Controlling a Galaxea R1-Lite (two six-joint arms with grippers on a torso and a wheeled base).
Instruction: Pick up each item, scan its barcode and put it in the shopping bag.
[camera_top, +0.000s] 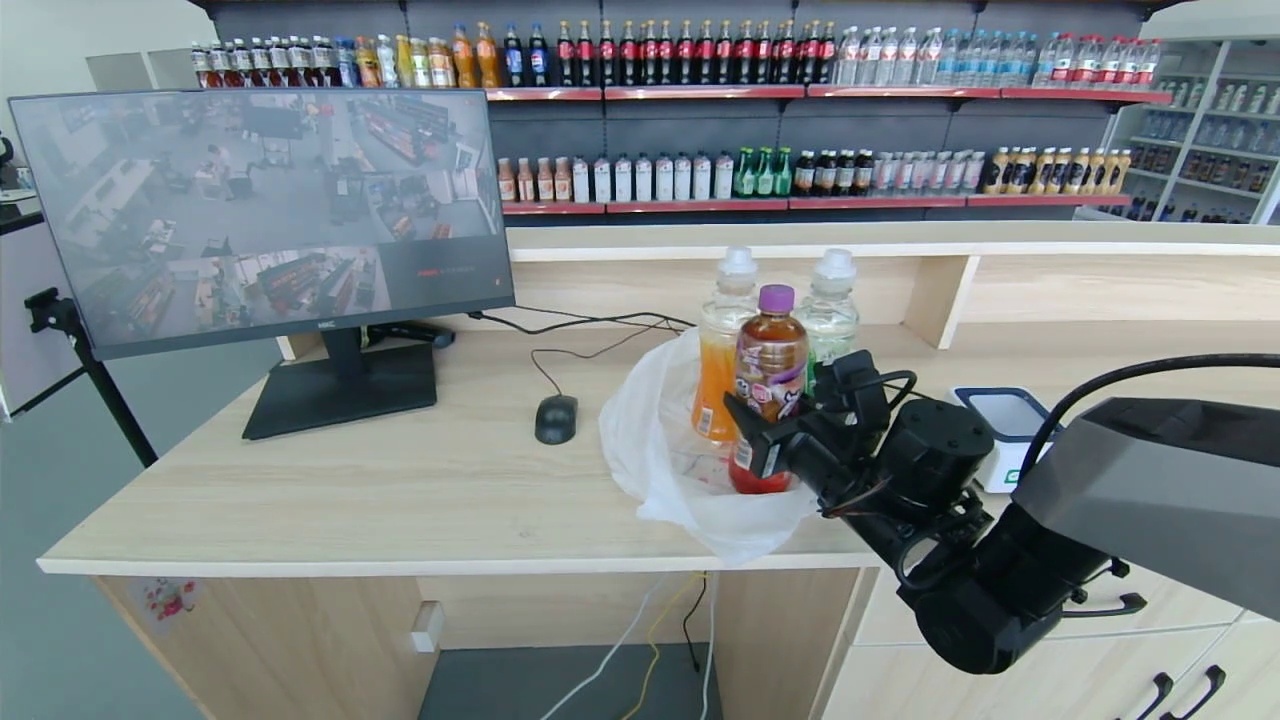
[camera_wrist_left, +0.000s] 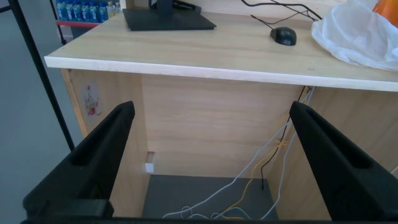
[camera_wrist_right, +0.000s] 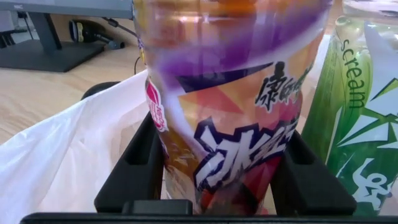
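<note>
My right gripper (camera_top: 772, 445) is shut on a purple-capped bottle (camera_top: 770, 375) of brown drink, held upright with its base down inside the mouth of the white shopping bag (camera_top: 650, 440). In the right wrist view the bottle (camera_wrist_right: 236, 106) sits between the black fingers (camera_wrist_right: 140, 165), with the bag (camera_wrist_right: 74, 155) beneath. An orange drink bottle (camera_top: 716, 370) stands in the bag beside it. A clear bottle with a green label (camera_top: 830, 310) stands just behind; whether it is inside the bag I cannot tell. My left gripper (camera_wrist_left: 211, 124) hangs open below the counter's front edge.
A white barcode scanner (camera_top: 1005, 420) sits on the counter right of the bag. A monitor (camera_top: 260, 210) stands at the left, with a black mouse (camera_top: 556, 418) and its cable between monitor and bag. Cables hang under the counter (camera_wrist_left: 186, 62).
</note>
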